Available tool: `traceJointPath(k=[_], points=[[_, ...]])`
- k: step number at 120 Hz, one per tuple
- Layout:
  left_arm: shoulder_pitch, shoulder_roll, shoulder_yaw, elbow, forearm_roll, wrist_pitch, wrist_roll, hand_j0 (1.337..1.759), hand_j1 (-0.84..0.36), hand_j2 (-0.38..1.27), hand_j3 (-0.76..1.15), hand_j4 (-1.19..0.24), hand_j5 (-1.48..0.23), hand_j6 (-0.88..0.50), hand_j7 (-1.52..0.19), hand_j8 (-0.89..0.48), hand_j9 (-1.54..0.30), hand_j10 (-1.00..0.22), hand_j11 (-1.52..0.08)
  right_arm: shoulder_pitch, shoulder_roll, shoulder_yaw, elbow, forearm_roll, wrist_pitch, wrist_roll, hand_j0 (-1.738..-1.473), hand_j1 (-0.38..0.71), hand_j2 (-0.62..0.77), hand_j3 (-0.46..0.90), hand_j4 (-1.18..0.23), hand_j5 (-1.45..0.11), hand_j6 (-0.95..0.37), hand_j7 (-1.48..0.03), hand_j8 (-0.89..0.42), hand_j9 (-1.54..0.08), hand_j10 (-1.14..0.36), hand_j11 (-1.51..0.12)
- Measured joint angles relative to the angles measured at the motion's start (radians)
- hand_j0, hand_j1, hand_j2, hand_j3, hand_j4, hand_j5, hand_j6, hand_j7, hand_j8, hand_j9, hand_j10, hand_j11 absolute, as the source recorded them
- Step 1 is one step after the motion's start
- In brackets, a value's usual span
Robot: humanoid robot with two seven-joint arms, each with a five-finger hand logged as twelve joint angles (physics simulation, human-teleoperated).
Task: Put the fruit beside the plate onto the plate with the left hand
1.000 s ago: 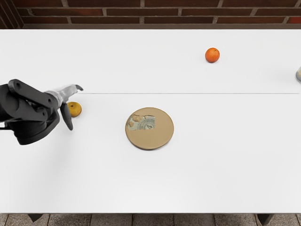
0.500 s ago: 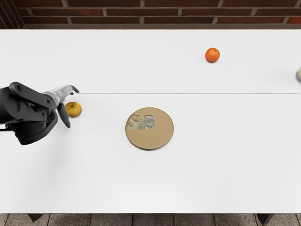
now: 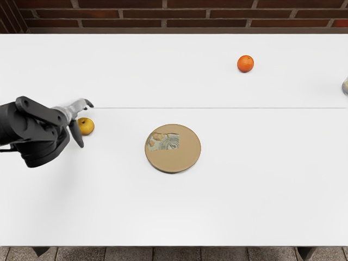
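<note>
Two fruits are out, and I aim at the yellow fruit (image 3: 85, 126) because it lies nearest the plate (image 3: 173, 148), at its ten o'clock; the orange (image 3: 245, 63) sits far off at one o'clock. My left hand (image 3: 51, 130) is open, finger and thumb spread astride the fruit ready to close, perhaps touching it, though I cannot tell. Since half a second ago the hand has edged toward three o'clock; the fruit has stayed put.

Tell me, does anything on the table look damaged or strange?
Only the plate: a patch on its upper left looks chipped or worn, with a pale pattern showing. Nothing is spilled or tipped.
</note>
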Motion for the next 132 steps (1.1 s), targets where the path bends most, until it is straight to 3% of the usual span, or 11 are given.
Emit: traceJointPath(k=[112,132], points=[[0.005,-0.001,-0.002,0.006,-0.009,0.0,-0.002,1.658,-0.04,0.07,0.0,-0.33,-0.42,-0.33,-0.42,-0.33,-0.42,-0.33,-0.42,0.0,0.0,0.0,0.0,0.0,0.0,0.0,-1.658,-0.34,0.0,0.0,-0.01,-0.01,-0.01,-0.01,-0.01,-0.01,-0.01,-0.01],[0.002,-0.002,-0.005,0.006,-0.018,-0.016,-0.003,1.658,-0.21,0.09,0.0,-0.46,-0.6,-0.46,-0.6,-0.46,-0.6,-0.46,-0.6,0.0,0.0,0.0,0.0,0.0,0.0,0.0,-1.658,-0.34,0.0,0.0,-0.01,-0.01,-0.01,-0.01,-0.01,-0.01,-0.01,-0.01]])
